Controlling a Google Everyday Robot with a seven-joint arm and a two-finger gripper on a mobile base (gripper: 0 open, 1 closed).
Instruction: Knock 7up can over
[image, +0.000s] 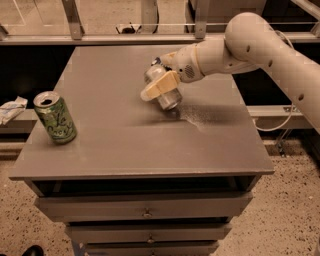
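The 7up can is silvery and lies tipped near the middle of the grey table. Its round base faces the camera and its top points away, under my gripper. My gripper rests right against the can's upper side, with a cream-coloured pad across it. The white arm reaches in from the upper right. The can's markings are hidden by the gripper.
A bright green can with an open top stands upright near the table's left front edge. A pale speckled patch lies on the tabletop right of the 7up can. Drawers sit below the table. White crumpled paper lies off to the left.
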